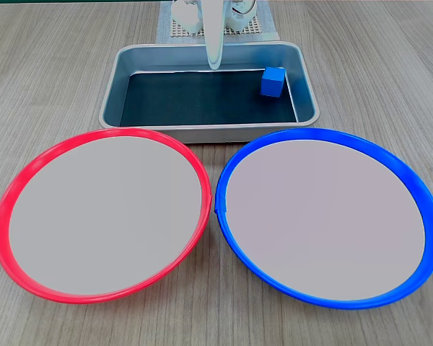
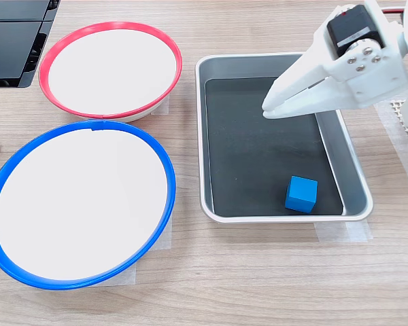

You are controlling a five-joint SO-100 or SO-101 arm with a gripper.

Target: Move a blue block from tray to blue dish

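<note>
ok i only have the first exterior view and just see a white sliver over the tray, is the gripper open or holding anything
observer: In the second exterior view the gripper looks shut and empty.
operator: and is it close to what it has to pick
observer: No, apart. It hangs over the middle of the tray; the blue block sits on the floor by the rim at the second exterior view's bottom.
</note>
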